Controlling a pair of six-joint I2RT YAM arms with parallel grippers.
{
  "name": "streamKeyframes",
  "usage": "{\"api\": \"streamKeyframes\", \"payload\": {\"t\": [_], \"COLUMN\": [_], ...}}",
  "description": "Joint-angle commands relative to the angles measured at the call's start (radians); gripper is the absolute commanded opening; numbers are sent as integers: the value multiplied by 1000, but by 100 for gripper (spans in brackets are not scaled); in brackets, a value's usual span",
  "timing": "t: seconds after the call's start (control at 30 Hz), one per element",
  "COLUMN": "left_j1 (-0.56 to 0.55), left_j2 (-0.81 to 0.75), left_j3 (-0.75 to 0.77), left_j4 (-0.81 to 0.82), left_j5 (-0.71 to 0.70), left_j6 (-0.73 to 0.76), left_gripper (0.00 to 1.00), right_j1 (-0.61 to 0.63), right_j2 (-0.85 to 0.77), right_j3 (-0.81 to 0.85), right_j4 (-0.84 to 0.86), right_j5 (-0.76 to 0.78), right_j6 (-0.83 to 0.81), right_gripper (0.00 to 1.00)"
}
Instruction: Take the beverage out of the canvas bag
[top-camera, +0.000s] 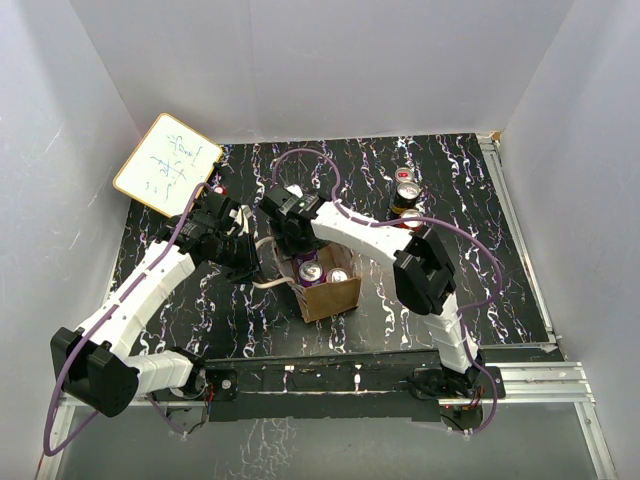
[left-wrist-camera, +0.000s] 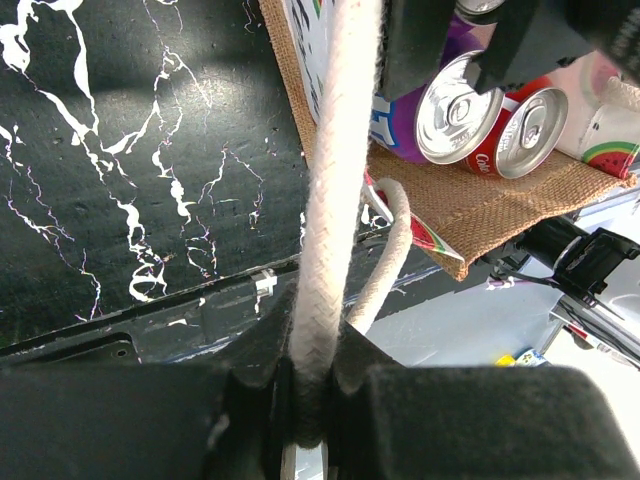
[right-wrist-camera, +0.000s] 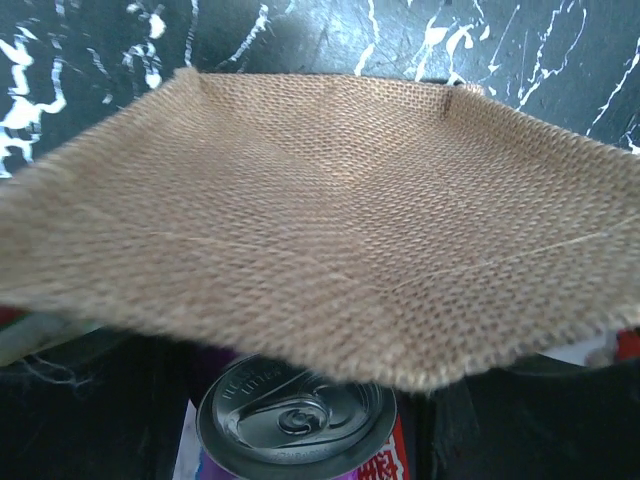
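Table (top-camera: 480, 260): black marbled, bearing the bag near its middle.
Canvas bag (top-camera: 335, 300): upright, mouth open.
Right gripper (top-camera: 298, 250): at the bag's mouth; it gripped a can.
Left gripper (left-wrist-camera: 312, 400): pinched on the off-white handle (left-wrist-camera: 335, 180).
Purple can (right-wrist-camera: 295, 420): inside the bag, beside a red can (left-wrist-camera: 525, 130).
Risk: a rising can could snag the burlap wall and tip the bag if the handle slipped.
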Motion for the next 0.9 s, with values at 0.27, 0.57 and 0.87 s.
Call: {"api": "streamKeyframes", "payload": {"t": [0.27, 0.57, 0.87], "left_j1": [5, 5, 5], "left_j2": [-21, -9, 29], "left_j3": [15, 27, 49], "left_j4": [-29, -29, -36], "left_j5": [-6, -9, -22], "left_j6": [1, 2, 38], "left_gripper": [0, 0, 0], "right_j1": [2, 0, 0], "right_j2": [-149, -278, -546], "right_j3": [228, 259, 189], "right_j4": [31, 65, 104], "right_j5": [-46, 12, 143], "right_j6": [-62, -104, -165], "right_gripper": [15, 8, 8]}}
